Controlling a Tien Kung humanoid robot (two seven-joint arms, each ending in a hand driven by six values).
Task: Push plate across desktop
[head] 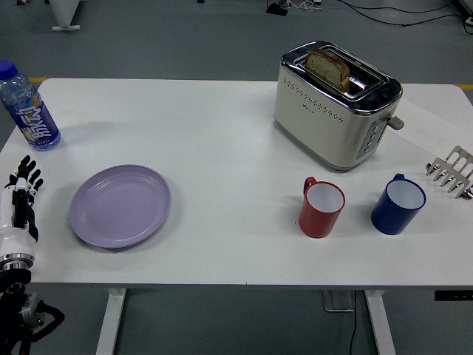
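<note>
A lilac plate lies flat on the white table, at the front left. My left hand is at the table's left edge, a little to the left of the plate and apart from it. Its black fingers are straight and point away from me, holding nothing. My right hand is out of view.
A blue-capped water bottle stands at the back left. A cream toaster with a bread slice in it stands at the back right. A red mug and a blue mug stand front right. A metal rack is at the right edge.
</note>
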